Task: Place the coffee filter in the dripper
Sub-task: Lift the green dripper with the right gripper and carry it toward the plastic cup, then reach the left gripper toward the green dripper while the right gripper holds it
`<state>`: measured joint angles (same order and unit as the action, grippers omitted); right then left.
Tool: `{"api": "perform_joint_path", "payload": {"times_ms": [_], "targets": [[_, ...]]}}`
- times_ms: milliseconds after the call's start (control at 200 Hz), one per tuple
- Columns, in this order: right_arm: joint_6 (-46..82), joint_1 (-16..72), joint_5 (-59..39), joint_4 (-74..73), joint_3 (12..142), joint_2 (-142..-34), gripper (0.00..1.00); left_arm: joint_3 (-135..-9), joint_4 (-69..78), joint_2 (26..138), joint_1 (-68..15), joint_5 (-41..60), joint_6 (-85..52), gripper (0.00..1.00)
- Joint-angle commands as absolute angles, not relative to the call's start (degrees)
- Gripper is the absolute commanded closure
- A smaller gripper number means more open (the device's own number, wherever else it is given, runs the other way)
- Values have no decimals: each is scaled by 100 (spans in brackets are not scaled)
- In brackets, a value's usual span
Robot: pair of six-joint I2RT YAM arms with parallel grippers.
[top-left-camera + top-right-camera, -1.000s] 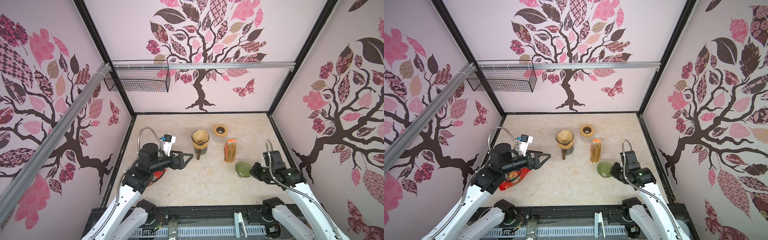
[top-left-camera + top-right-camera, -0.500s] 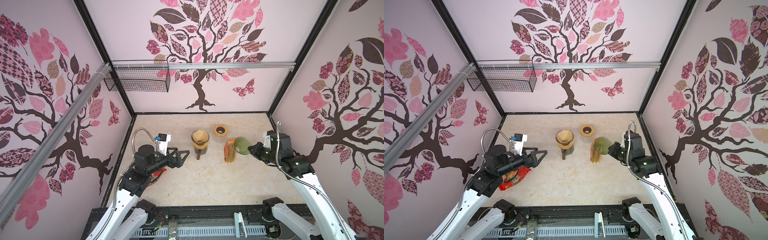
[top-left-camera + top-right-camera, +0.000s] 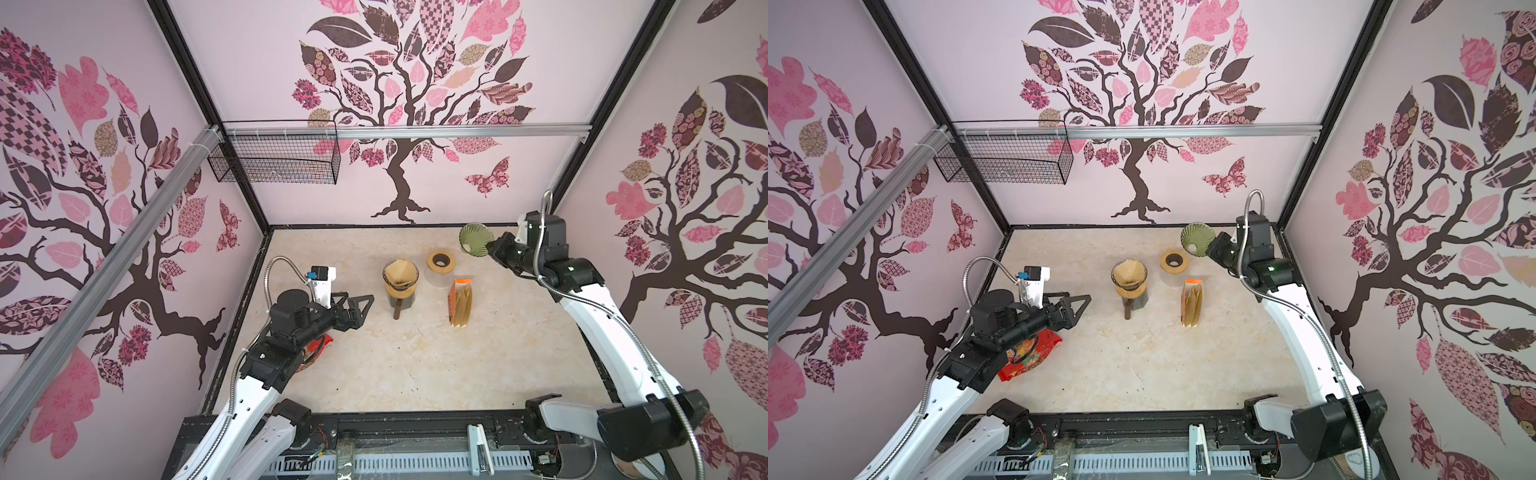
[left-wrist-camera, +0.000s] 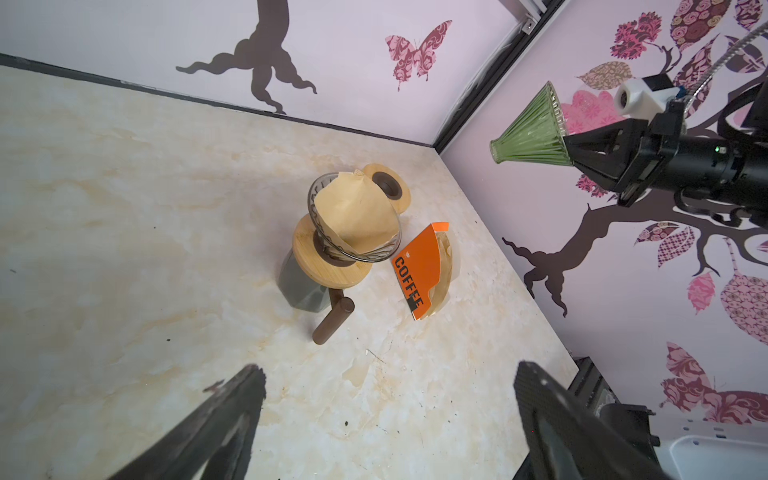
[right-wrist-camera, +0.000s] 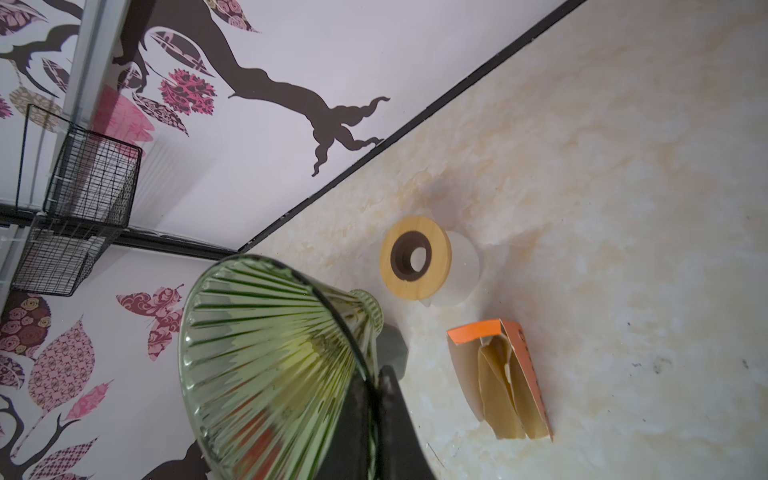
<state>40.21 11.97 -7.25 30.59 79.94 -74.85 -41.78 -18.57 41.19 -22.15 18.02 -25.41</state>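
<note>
A red bag [image 3: 1050, 343] lies on the table [image 3: 1142, 365] behind the left pincer [image 3: 1079, 297], partly hidden. A grey jug [image 4: 299, 291] stands ahead of that pincer, well apart. A wooden ring [image 3: 441, 270] sits near the right pincer [image 3: 490, 249], below it. A wire basket [image 3: 274, 158] hangs on the back wall, far from both.

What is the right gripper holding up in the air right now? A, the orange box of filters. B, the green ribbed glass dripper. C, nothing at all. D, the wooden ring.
B: the right gripper is shut on the rim of the green glass dripper, which hangs above the table near the back wall, while the orange filter box and the wooden ring sit below, ungripped.
</note>
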Motion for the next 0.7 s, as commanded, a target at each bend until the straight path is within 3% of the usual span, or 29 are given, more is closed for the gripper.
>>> {"api": "perform_joint_path", "payload": {"times_ms": [0, 260, 465, 695], "targets": [[3711, 1233, -512, 2830, 8715, -8078, 100, -4119, -1876, 4147, -2196, 1454, -2548, 3], [3489, 1238, -686, 2874, 9865, -9464, 100, -4421, -1950, 4377, -2193, 560, -2743, 3], [3459, 1368, -862, 2942, 9979, -10019, 100, -5294, -1811, 5100, -2188, 231, -2549, 3], [3248, 1530, -802, 3041, 9793, -10261, 100, -6438, -1472, 6403, -2179, 778, -2584, 6]]}}
